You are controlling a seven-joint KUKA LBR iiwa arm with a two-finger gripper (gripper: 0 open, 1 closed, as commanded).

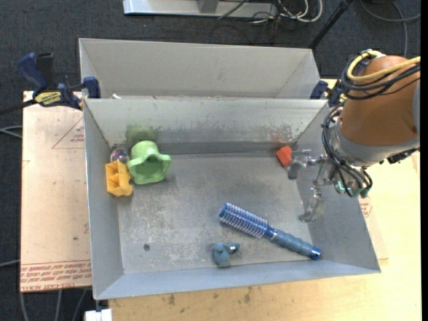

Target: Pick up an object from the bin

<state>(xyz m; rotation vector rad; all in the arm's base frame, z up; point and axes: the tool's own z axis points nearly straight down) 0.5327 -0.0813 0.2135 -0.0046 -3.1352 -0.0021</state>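
We look down into a grey metal bin (200, 122) with sloping walls and a scuffed, speckled floor. Dark carpet (40, 19) lies around it, with a few cables (294, 5) trailing across the carpet beyond the bin's back wall.

We count six loose things in the bin, one of each kind. A blue hairbrush (264, 229) lies flat near the front right corner, bristle head toward the middle of the bin and handle pointing at the front right corner. A small blue-grey lump (224, 253) sits just beside the front edge, near the brush head but apart from it. Three things cluster in the back left corner: a green cup with a wavy rim (148, 162), a yellow block toy (119, 179) touching its left side, and a small purplish ball (119, 155) behind the block, against the left wall. A small orange-red piece (284, 156) lies at the foot of the back wall, near the back right corner.

The arm (378, 105), under its orange cover, reaches in over the right wall. The gripper (301, 192) hangs over bare floor close to that wall. Its jaws stand apart, as far as we can make out, with nothing between them. The orange-red piece lies just beside the jaws, on their back side and not between them. The hairbrush handle lies near them on the front side, without touching.
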